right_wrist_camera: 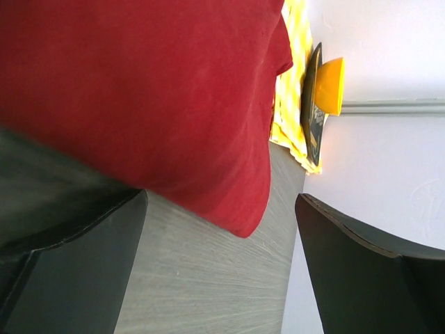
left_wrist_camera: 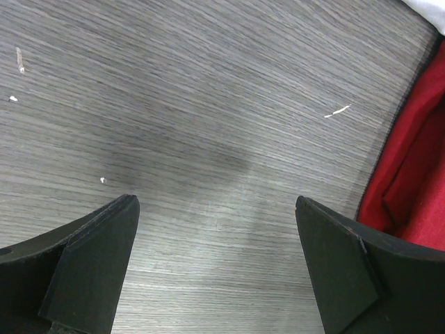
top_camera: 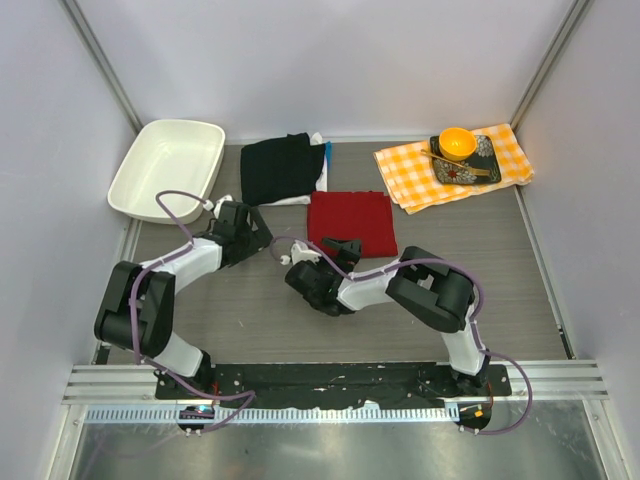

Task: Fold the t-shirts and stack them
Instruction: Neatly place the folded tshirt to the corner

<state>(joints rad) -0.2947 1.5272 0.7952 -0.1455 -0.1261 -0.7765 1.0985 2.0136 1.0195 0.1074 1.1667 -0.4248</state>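
Observation:
A red t-shirt (top_camera: 350,222) lies folded into a flat rectangle at the table's middle. Behind it to the left, a folded black t-shirt (top_camera: 278,168) rests on a white one (top_camera: 319,172) whose edge sticks out on the right. My left gripper (top_camera: 258,232) stands open just left of the red shirt, over bare table (left_wrist_camera: 208,104); the red cloth (left_wrist_camera: 417,174) shows at that view's right edge. My right gripper (top_camera: 338,246) is open at the red shirt's near edge, empty. In the right wrist view the red shirt (right_wrist_camera: 139,90) lies just beyond the spread fingers (right_wrist_camera: 221,195).
A white plastic tub (top_camera: 168,167) sits at the back left. At the back right an orange-and-white checked cloth (top_camera: 500,150) carries a dark tray (top_camera: 480,165) with an orange bowl (top_camera: 457,142). Grey walls close in on both sides.

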